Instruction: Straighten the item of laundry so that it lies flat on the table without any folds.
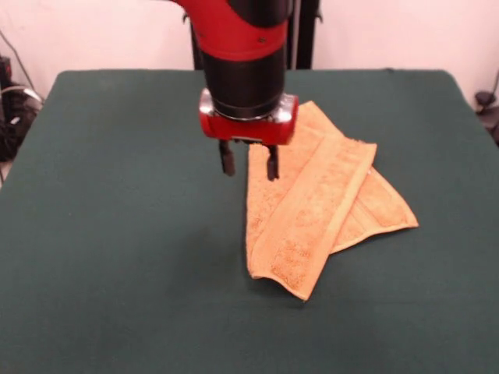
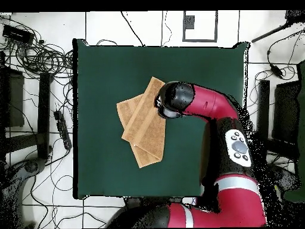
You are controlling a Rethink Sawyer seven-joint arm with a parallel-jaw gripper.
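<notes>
Straightening is far from done: the small orange-tan terry towel lies doubled over itself near the dark green felt table's centre, while the black gripper hovers released, empty, over its edge.

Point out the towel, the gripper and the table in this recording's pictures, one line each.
towel (image 1: 312, 210), front view: on the folded top layer, about mid-length.
gripper (image 1: 249, 165), front view: midway between the two dark fingertips, which stand apart.
table (image 1: 117, 234), front view: on bare green cloth beside the towel.
</notes>
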